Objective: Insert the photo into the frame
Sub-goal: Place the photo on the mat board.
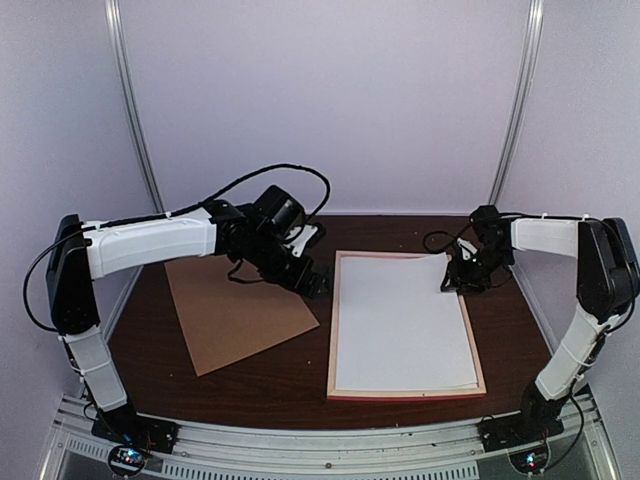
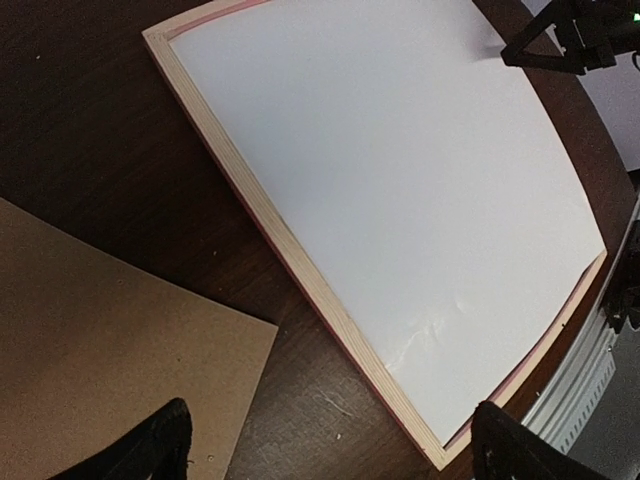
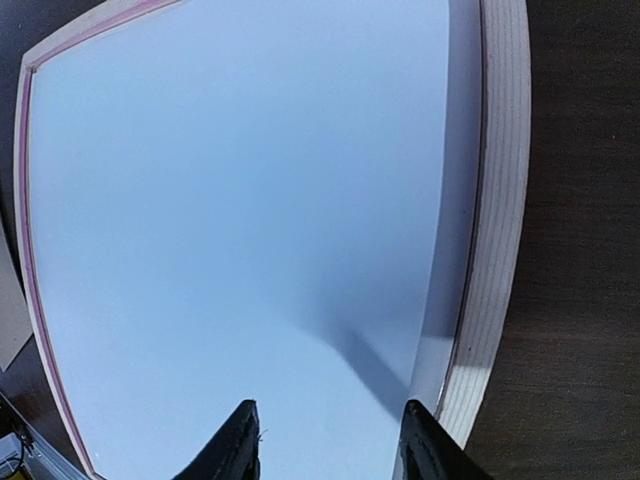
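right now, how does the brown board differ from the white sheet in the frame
The brown backing board is tan; the photo shows its plain white back. The board lies bare on the table, skewed; the photo lies inside the frame, lined up with its rails. Both are thin, flat rectangles.

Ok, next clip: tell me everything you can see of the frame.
The frame is a large rectangle of thin rails, lying flat and back-up on the dark table, right of centre. Its back looks like pale bare wood, and pink shows along its outer edges. The photo, white back up, fills the opening. The right gripper hovers over the far right corner, jaws apart and empty. Contact is unclear.
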{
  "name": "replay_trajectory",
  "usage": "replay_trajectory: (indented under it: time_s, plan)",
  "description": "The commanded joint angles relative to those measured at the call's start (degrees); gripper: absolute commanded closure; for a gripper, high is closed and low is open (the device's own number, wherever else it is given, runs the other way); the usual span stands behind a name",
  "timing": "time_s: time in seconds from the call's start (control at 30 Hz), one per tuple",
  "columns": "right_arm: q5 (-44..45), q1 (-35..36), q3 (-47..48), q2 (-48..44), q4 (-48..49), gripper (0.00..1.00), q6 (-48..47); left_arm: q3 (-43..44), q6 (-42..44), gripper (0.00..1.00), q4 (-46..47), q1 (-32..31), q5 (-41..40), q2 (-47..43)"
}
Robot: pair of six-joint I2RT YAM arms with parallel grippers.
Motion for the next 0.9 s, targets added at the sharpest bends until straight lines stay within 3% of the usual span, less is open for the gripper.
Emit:
replay_trajectory:
  time_s: [0.0,0.17,0.4,0.63,0.87]
  plan:
    - [2.6,0.3,0.1,-1.8,-1.3,0.51,-0.1,-1.3,1.1,0.02,-0.1,1.4,-1.4,-3.0]
    - [7.0,0.2,0.3,-3.3,-2.8,0.47,-0.2,-3.2,1.2,0.02,-0.7,3.7,-3.2,-4.6]
    - [9.6,2.8,1.1,-6.9,-3.2,0.33,-0.1,-8.6,1.4,0.02,-1.6,9.0,-6.4,-8.7]
    - [9.8,14.2,6.3,-6.0,-1.7,0.24,2.0,-18.3,0.2,0.02,-1.6,19.1,-6.4,-14.8]
    - [8.2,27.3,19.7,4.9,0.5,0.21,4.3,-26.5,-2.7,0.02,0.9,30.1,-2.9,-20.3]
